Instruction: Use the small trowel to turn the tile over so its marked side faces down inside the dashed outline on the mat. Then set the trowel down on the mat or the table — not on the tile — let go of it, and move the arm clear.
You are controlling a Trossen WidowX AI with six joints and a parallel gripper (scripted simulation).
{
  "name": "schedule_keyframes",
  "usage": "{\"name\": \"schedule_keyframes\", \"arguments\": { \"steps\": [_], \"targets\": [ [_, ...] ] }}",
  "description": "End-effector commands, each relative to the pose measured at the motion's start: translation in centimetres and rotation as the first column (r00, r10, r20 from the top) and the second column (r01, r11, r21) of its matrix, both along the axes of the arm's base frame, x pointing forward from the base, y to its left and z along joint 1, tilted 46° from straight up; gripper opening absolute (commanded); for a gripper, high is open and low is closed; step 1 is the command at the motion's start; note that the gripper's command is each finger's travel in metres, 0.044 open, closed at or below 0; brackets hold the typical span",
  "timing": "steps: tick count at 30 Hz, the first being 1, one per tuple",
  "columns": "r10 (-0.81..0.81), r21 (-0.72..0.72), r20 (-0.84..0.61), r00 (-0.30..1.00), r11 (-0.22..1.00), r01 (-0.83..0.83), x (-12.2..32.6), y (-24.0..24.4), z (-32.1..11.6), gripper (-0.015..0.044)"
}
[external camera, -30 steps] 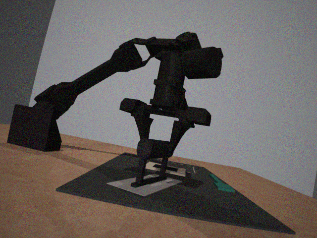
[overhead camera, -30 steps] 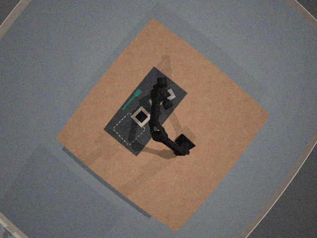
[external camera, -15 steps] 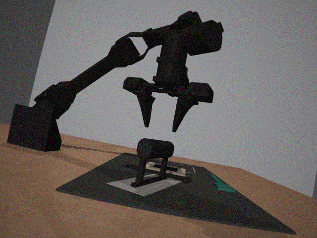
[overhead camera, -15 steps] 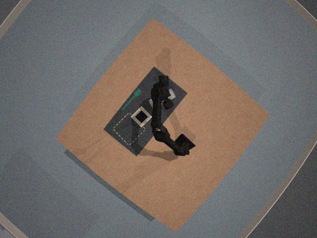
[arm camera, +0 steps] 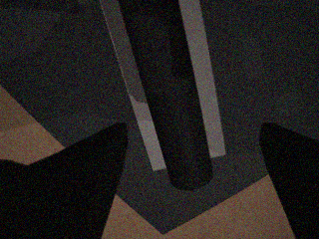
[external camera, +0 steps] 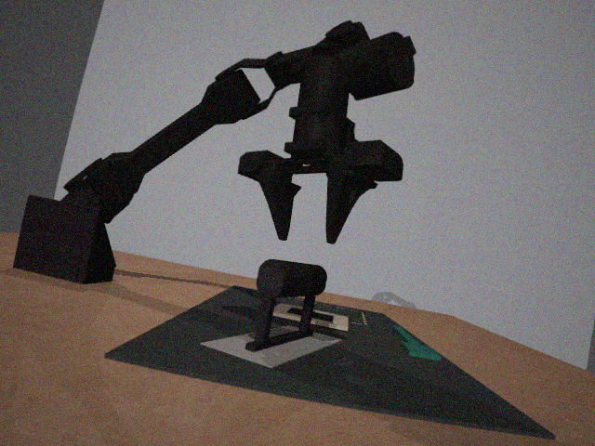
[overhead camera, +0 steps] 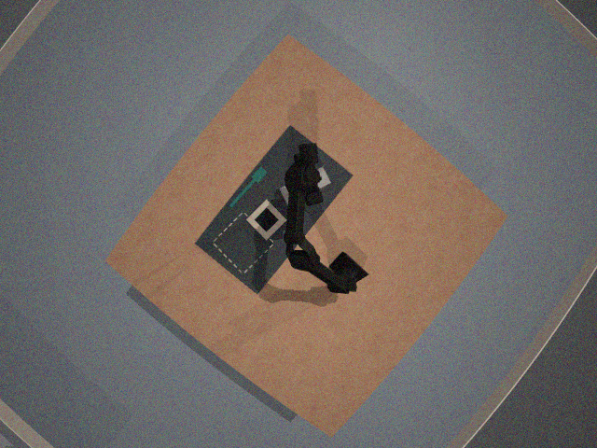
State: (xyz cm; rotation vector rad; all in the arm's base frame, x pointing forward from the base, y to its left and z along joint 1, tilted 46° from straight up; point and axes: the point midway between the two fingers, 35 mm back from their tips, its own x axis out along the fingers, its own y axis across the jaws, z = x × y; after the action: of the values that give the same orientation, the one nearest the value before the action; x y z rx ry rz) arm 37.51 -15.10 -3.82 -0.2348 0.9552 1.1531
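Observation:
The cream tile [overhead camera: 252, 219] [external camera: 338, 322] lies flat on the mat [overhead camera: 289, 139] [external camera: 384, 384], a dark square on its upper face. It is beside the dashed outline [overhead camera: 243, 272] [external camera: 363, 319], its edge reaching one side of it. The trowel [external camera: 291, 277] [arm camera: 184, 124] stands on the mat, a flat grey blade under a thick black bar handle on two posts. Its blade also shows beside the arm in the top view. My gripper [external camera: 307, 240] [arm camera: 193, 131] is open and empty above the handle, with a visible gap below the fingertips. The arm hides it in the top view.
A flat teal tool [overhead camera: 244, 189] [external camera: 417, 347] lies near the mat's long edge, beyond the tile. The arm base [overhead camera: 348, 272] [external camera: 58, 240] stands on the wooden table [overhead camera: 385, 192] off the mat. The arm reaches over the mat.

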Motion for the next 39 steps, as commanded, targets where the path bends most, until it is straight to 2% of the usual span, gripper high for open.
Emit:
{"name": "schedule_keyframes", "arguments": {
  "steps": [1, 16, 23, 29, 39],
  "targets": [
    [-0.088, -0.011, -0.042, 0.995, 0.996, 0.088, 0.2, 0.0, -0.1, 0.0300],
    [-0.335, -0.045, -0.160, 0.929, 0.942, 0.332, 0.6, 0.1, -0.7, 0.0300],
    [-0.472, -0.066, -0.222, 0.853, 0.880, 0.470, 0.8, 0.1, -1.0, 0.0300],
    [-0.597, -0.089, -0.284, 0.750, 0.795, 0.600, 0.9, 0.2, -1.2, 0.0300],
    [-0.778, -0.141, -0.399, 0.485, 0.575, 0.806, 0.6, 0.3, -1.7, 0.0300]
  ]
}}
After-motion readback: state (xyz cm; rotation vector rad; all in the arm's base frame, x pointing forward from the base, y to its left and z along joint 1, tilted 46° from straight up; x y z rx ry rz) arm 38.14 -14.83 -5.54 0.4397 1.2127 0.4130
